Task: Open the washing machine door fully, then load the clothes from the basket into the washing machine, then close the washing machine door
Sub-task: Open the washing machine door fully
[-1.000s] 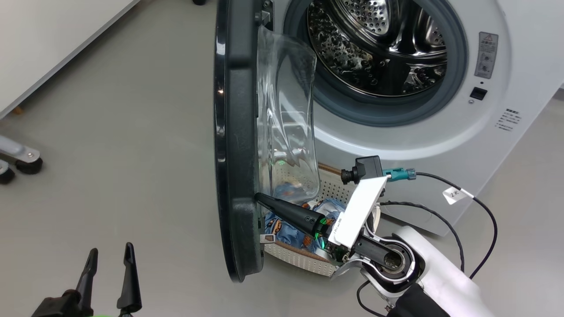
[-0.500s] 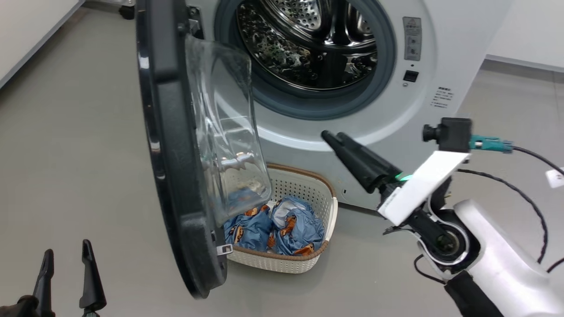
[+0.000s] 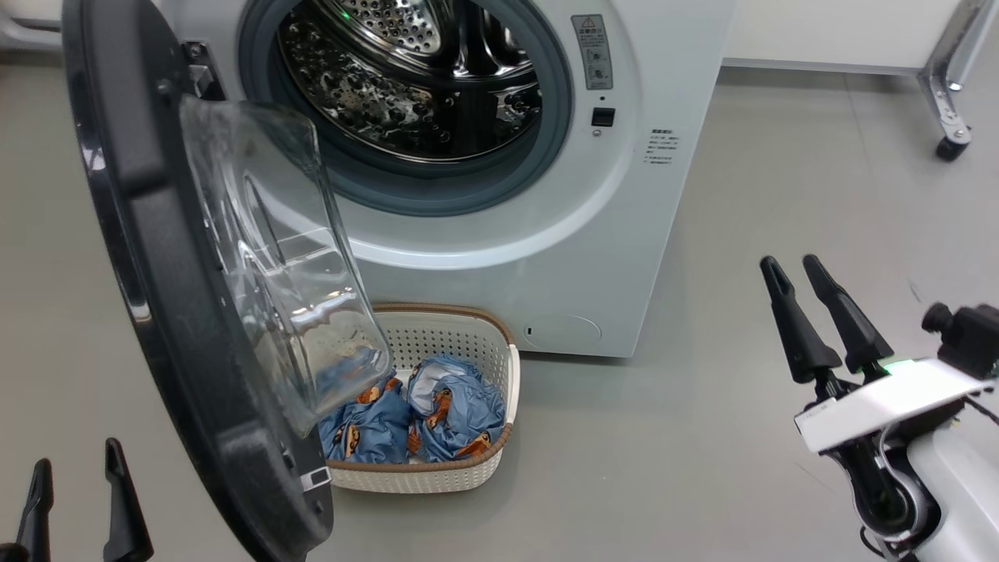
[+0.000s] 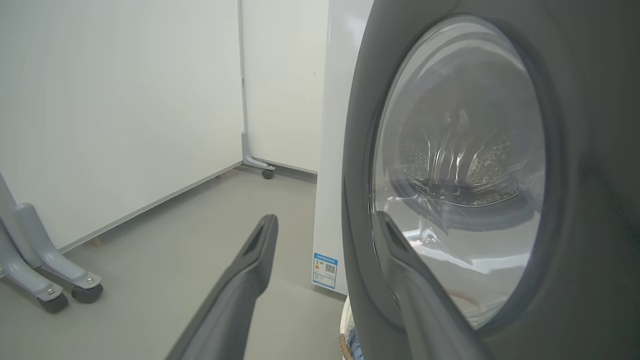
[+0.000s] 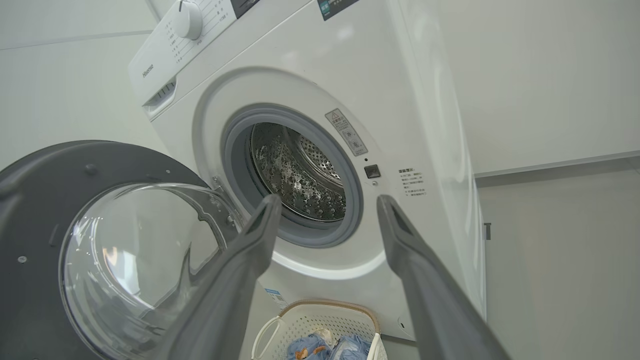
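The washer (image 3: 546, 257) is a white front-loader, its round opening ringed by a grey gasket (image 3: 437, 187) with the perforated steel drum (image 3: 406, 70) showing inside. The door (image 3: 156, 273) stands open, swung out on its hinge at the opening's left side, about square to the front. It has a wide black rim, and its clear glass bowl (image 3: 273, 257) bulges toward the opening. The basket (image 3: 437, 476), cream and perforated with a brown woven rim, sits on the floor against the washer's base, its left part behind the door's lower edge. The clothes (image 3: 449, 406), two crumpled blue bundles with orange-brown prints, lie side by side in it.
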